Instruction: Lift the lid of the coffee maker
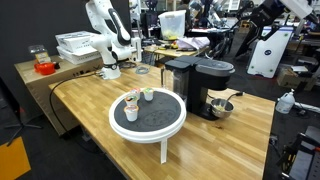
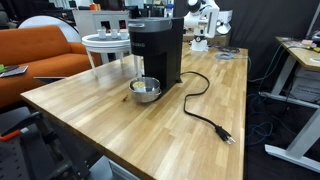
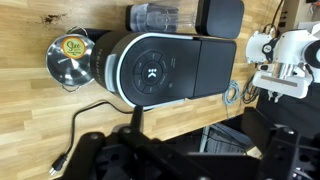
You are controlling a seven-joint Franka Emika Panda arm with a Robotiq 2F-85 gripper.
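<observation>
Gripper (image 3: 180, 150), a dark blur at the wrist view's lower edge, jaws fully open, hangs high above the coffee maker (image 1: 203, 85), whose lid (image 3: 157, 72) lies just ahead, long axis crosswise, bowl (image 3: 70, 58) beside it.

A shiny round steel bowl (image 2: 146, 89) sits mid-way along the pale wooden bench (image 2: 110, 135). A black power cord (image 2: 207, 118) trails toward a long edge.

Blk coffee maker (image 1: 205, 88) w/ silver-rimmed dk-grey lid (image 3: 152, 72), steel bowl (image 3: 60, 70), tan wood table (image 3: 35, 115)
</observation>
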